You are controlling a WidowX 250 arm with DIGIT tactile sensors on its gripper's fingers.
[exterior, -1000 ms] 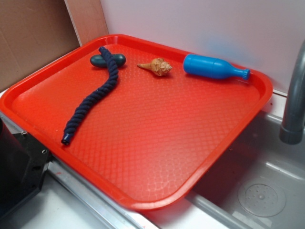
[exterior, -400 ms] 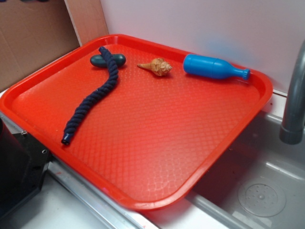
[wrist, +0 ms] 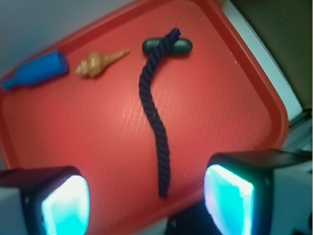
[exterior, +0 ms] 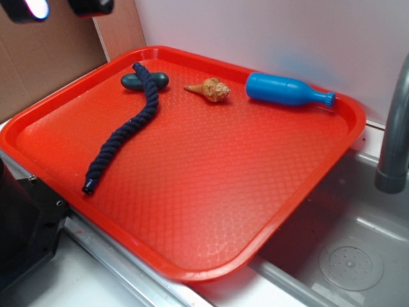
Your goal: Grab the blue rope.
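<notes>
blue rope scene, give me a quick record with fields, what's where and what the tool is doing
target: blue rope, curved, one end draped over the dark green oblong object
surface: red tray, partly over a sink
other items: seashell and blue bottle, both lying apart from the rope
tool: open, pads on either side of the rope's near end in the wrist view, high above the tray
contact: none yet
</notes>
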